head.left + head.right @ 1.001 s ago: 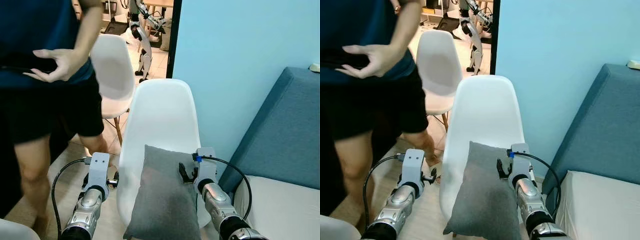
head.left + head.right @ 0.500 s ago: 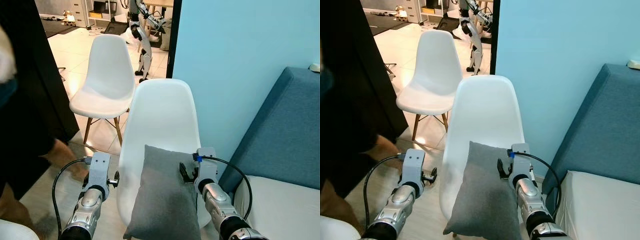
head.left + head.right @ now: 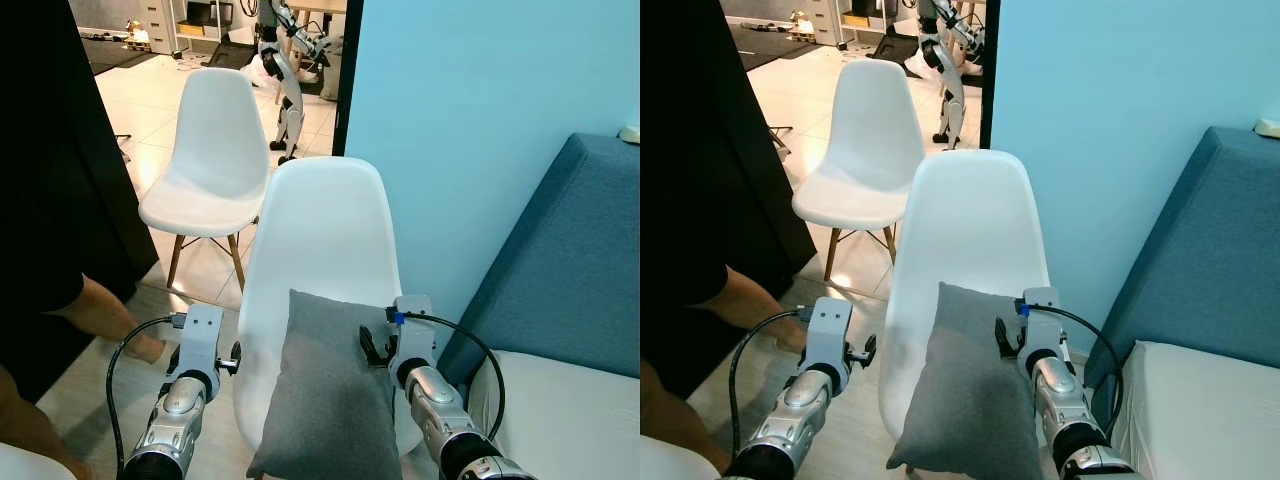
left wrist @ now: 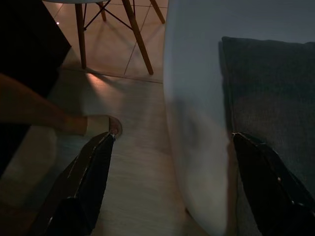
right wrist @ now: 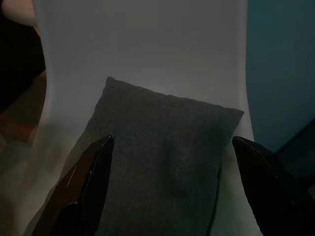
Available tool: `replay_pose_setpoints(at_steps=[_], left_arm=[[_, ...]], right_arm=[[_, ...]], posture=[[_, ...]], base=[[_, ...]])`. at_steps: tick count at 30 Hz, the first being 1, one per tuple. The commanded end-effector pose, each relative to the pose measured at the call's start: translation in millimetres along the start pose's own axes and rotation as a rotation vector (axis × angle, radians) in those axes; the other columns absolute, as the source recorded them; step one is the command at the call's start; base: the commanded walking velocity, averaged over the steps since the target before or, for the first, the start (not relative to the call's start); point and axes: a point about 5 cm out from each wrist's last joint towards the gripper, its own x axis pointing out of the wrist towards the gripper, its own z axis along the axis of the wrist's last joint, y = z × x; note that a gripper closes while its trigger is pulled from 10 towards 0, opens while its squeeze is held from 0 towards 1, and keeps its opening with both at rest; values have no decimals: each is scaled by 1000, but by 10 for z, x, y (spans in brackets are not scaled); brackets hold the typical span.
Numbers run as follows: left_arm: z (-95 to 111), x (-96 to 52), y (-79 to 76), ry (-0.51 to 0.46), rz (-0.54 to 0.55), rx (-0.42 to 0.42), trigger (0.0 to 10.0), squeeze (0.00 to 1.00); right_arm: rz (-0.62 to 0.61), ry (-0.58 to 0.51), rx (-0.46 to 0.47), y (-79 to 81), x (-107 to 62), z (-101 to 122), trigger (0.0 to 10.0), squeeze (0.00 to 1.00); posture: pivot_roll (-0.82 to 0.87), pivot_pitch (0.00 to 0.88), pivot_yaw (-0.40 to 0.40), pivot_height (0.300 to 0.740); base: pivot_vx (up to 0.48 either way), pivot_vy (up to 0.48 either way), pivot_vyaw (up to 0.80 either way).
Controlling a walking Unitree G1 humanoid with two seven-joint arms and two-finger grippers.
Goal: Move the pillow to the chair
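A plain grey pillow (image 3: pixel 325 395) is leaning lengthwise up the white chair (image 3: pixel 318 240), lying beneath the wide-open, empty fingers of the right gripper (image 5: pixel 170 189); the left gripper (image 4: pixel 172 189) is gaping empty beside it.

Both arms forward, left hand (image 4: pixel 167 191) open, right hand (image 5: pixel 170 189) open

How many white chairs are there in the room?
2 whole ones: the near chair holding the grey pillow, and a second chair behind it to the left. Others may be hidden.
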Motion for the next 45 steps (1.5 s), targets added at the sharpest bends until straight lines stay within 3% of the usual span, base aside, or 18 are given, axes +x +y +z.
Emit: replay_pose_setpoints(at_steps=[1,9,15,45], left_arm=[[-87,-25,-12,23,-15,50,10000,0],[-169,-63,38,53,4,42,10000,0],[-248,-78,56,104,15,18,10000,0],[-183,-51,38,79,22,16,10000,0]], right_arm=[[-15,17,8,-29,-22,-46,10000,0],[-11,52,-6,-22,-47,-124,10000,0],[-29,138,-42,-43,-73,-240,10000,0],[-16,147,-40,-36,-74,-240,10000,0]], posture=[[-31,39,-33,740],[-25,40,-33,740],[-20,40,-36,740],[-29,58,-33,740]], base=[[0,0,0],[0,0,0],[0,0,0],[0,0,-786]])
